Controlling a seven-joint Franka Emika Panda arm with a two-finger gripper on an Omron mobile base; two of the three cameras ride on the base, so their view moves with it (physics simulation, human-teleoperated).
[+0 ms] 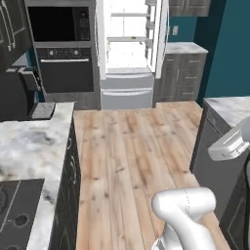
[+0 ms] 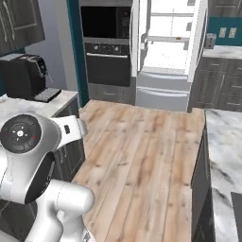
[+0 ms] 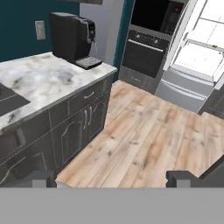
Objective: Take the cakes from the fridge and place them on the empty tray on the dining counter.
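The fridge (image 1: 128,53) stands open at the far end, ready for reaching in; the gripper (image 3: 111,178) hangs wide open, empty, well short of it.

A black coffee machine (image 3: 73,38) stands upper left on a marble counter (image 3: 43,83); a black built-in oven (image 1: 66,68) sits upper left; wood floor (image 2: 142,156) spans the middle.

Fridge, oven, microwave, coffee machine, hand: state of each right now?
fridge: upper doors open, white interior showing, lower drawers shut
oven: door shut
microwave: door shut
coffee machine: upright on the counter
hand: open, holding nothing
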